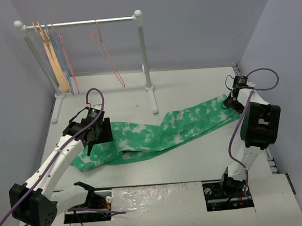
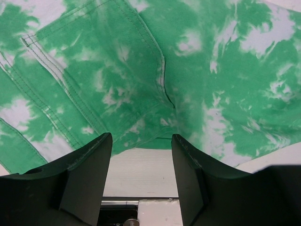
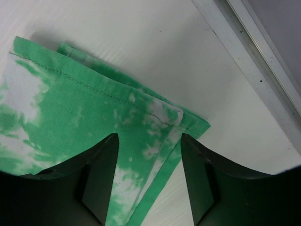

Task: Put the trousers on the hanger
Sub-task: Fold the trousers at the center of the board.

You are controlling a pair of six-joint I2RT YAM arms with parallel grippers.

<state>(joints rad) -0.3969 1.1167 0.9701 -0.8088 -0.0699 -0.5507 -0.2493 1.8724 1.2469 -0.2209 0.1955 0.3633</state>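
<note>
Trousers [image 1: 162, 133] of green cloth blotched white, with stitched seams, lay flat in a long bent band across the smooth white table [image 1: 195, 164]. The waist end sat under the left claw [image 2: 141, 141] and the hems under the right claw [image 3: 148, 141], near the table's right edge. Both claws were released, dark fingers spread above the cloth. The thin pink wire hanger [image 1: 109, 59] hung on the white rail [image 1: 84, 23] at the back, apart from the other hangers [image 1: 58, 57], with bare table in front of it. Pale lavender walls [image 1: 187, 29] closed in the sides.
</note>
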